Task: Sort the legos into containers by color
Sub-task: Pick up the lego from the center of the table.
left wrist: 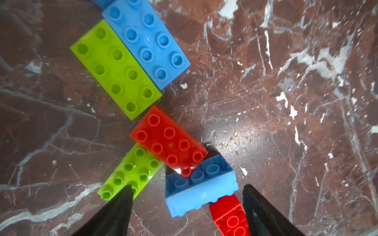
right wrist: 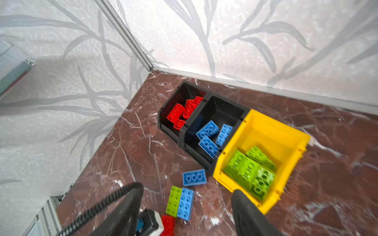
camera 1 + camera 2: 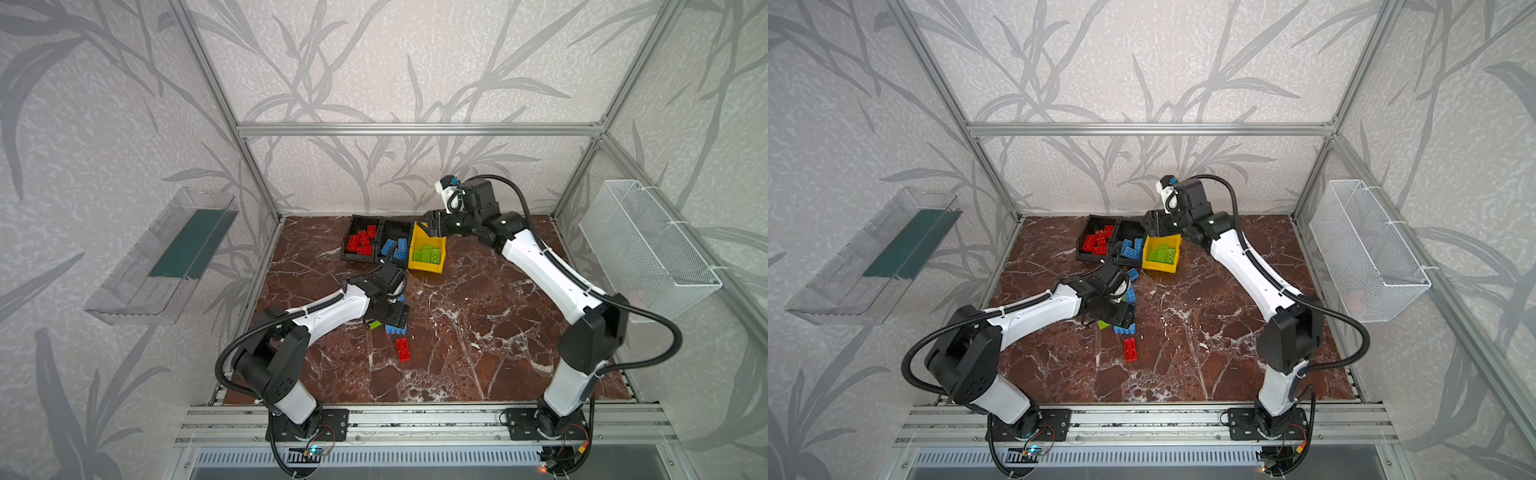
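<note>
On the desk (image 3: pixel 478 332), the open, empty left claw (image 1: pixel 187 186) hangs over loose red, blue and green bricks (image 1: pixel 168 141) jumbled at six o'clock of the three bins (image 2: pixel 225 110), while the right claw (image 2: pixel 187 189), open too, hovers at twelve o'clock of the yellow bin (image 2: pixel 272 130).

Tally: three bins, seven loose bricks.
Frame centre in both top views: two black bins (image 3: pixel 360 221), one yellow bin (image 3: pixel 428 269). Just below: three blue bricks (image 1: pixel 146 40), two green bricks (image 1: pixel 115 69), two red bricks (image 1: pixel 168 141). Binned blues (image 2: pixel 207 129) three, binned greens (image 2: pixel 241 165) at least three, binned reds (image 2: pixel 176 113) overlapping, uncounted.
</note>
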`<state>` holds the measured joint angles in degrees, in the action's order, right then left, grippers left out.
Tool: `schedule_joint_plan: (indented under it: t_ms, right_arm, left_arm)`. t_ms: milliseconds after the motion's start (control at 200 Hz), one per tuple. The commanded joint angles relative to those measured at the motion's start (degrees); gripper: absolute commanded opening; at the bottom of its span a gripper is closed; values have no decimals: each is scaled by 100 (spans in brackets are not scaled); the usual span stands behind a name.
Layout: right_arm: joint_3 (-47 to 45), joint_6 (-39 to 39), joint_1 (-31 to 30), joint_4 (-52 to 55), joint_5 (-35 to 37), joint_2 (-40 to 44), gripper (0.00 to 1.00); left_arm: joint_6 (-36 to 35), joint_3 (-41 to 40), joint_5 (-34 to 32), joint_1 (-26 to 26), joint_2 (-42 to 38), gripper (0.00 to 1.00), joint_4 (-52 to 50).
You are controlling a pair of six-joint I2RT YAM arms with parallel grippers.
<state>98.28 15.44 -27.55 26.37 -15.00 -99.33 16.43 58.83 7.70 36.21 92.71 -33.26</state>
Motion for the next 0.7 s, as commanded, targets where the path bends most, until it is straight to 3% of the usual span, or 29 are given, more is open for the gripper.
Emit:
schedule_joint_plan:
  t_ms: [0,190,400,695]
  right_arm:
    - [-822,-334,210,-169,256,483,70]
    - [-1973,-453,487,-177,430,1102,70]
    - [-2645,-384,703,-322,481,1344,70]
    - [-2908,-404,792,-413,709,1534,70]
  left_arm:
    - [-404,28,74,231,93,84,-285]
    - [-643,295,-54,332,521,82,-519]
    - [-717,502,-227,458,815,80,-700]
    - [-520,609,-249,507,995,62,-603]
